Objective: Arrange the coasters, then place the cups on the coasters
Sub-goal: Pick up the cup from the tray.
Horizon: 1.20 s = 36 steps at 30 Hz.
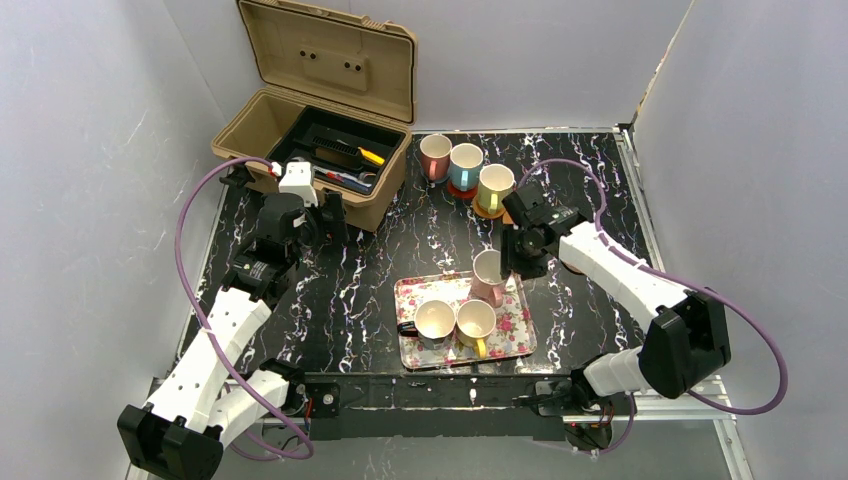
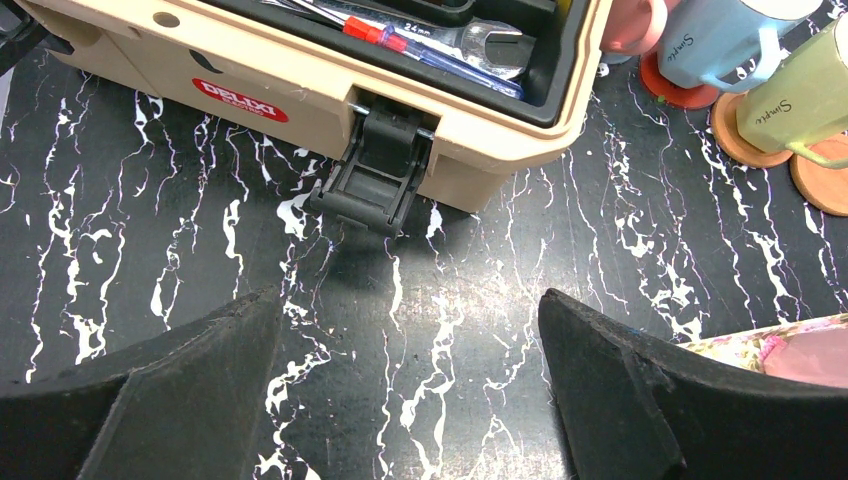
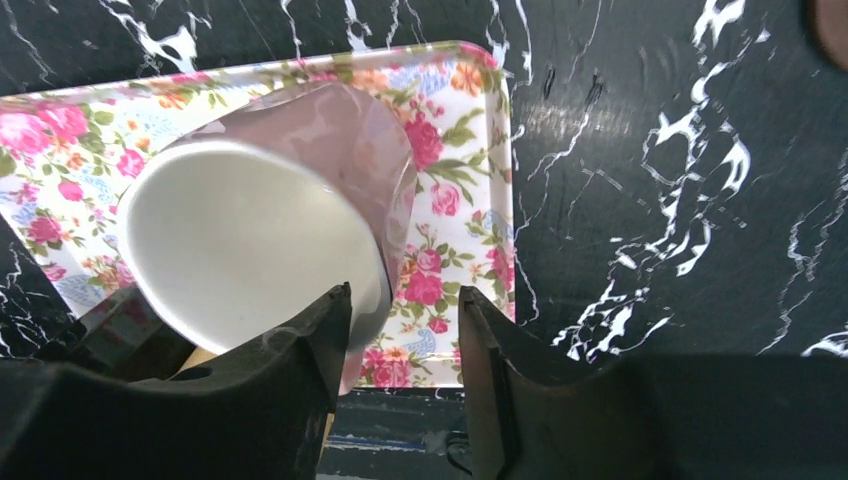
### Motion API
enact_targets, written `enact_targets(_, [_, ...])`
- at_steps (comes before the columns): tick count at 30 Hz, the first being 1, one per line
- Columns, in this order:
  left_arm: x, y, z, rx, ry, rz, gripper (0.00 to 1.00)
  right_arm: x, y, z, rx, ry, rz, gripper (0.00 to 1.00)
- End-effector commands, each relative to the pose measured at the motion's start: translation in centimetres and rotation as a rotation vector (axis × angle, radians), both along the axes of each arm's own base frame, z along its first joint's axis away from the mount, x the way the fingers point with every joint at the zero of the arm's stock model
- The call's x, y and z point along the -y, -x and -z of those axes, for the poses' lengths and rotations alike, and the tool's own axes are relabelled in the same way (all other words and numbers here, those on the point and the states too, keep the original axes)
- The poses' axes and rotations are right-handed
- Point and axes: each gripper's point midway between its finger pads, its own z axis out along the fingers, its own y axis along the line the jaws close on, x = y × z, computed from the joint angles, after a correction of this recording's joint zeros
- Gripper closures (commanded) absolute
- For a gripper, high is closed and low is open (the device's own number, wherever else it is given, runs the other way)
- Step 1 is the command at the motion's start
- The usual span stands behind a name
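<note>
Right claw (image 3: 405, 295) is straddling the rim of the pink cup (image 3: 250, 230) on the floral tray (image 3: 450, 180): one finger inside, one outside, spread, with a sliver of tray showing past the cup wall. Two more cups (image 1: 435, 320) sit on that tray. Left claw (image 2: 410, 300) hangs spread wide over the counter (image 2: 150, 220) by the toolbox (image 2: 300, 90), holding nothing.

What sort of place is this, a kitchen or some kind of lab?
Probably a robot test booth: plain white walls box in the table, two arms are bolted at its near edge, and an open toolbox stands near the mugs.
</note>
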Motion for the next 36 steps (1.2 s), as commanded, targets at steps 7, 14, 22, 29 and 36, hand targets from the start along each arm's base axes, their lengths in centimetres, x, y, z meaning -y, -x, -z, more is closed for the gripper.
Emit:
enact_targets(7, [-0.3, 0.3, 0.1, -0.004, -0.008, -0.010, 0.02, 0.2, -0.1, 0.3, 0.056, -0.003, 0.083, 0.59])
enact_targets(14, [-0.4, 0.2, 0.2, -0.004, -0.010, -0.011, 0.02, 0.6, -0.8, 0.6, 0.074, 0.035, 0.095, 0.65])
enact_targets(22, [-0.4, 0.2, 0.1, -0.004, -0.010, -0.011, 0.02, 1.1, -1.3, -0.3, 0.099, 0.061, 0.116, 0.87])
enact_targets(29, [-0.5, 0.3, 0.0, 0.001, -0.009, -0.014, 0.02, 1.6, -2.1, -3.7, 0.184, 0.051, 0.147, 0.99])
enact_targets(36, [-0.5, 0.3, 0.0, 0.002, -0.009, -0.013, 0.02, 3.6, -3.9, -9.0, 0.293, 0.082, 0.190, 0.99])
